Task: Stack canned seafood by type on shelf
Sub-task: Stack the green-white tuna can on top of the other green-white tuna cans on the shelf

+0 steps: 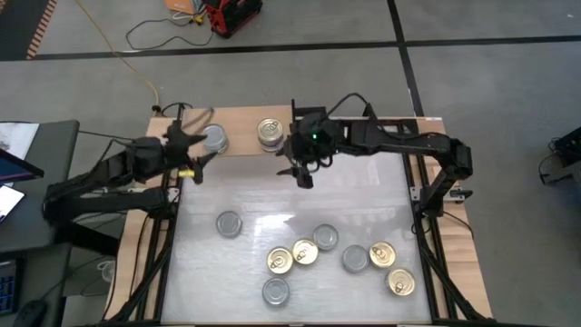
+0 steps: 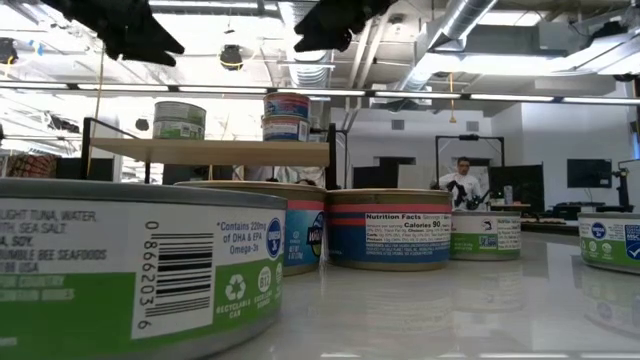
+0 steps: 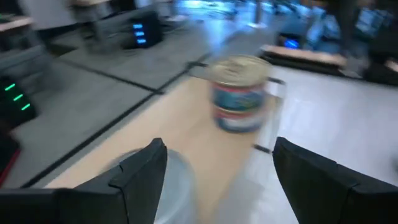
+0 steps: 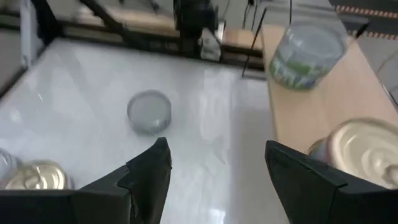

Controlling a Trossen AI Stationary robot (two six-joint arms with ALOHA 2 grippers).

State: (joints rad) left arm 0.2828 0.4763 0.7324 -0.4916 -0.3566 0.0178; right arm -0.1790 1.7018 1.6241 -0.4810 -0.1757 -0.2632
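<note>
Left end effector (image 1: 192, 153), fingers spread and empty, hovers just beside the silver-lidded tin (image 1: 214, 138) on the shelf (image 1: 238, 127), right end effector (image 1: 305, 170) open nearby.

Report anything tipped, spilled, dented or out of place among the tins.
Nothing stands out. The tins on the shelf and the white table all sit upright; none looks dented or spilled. Both open grippers hold nothing.
</note>
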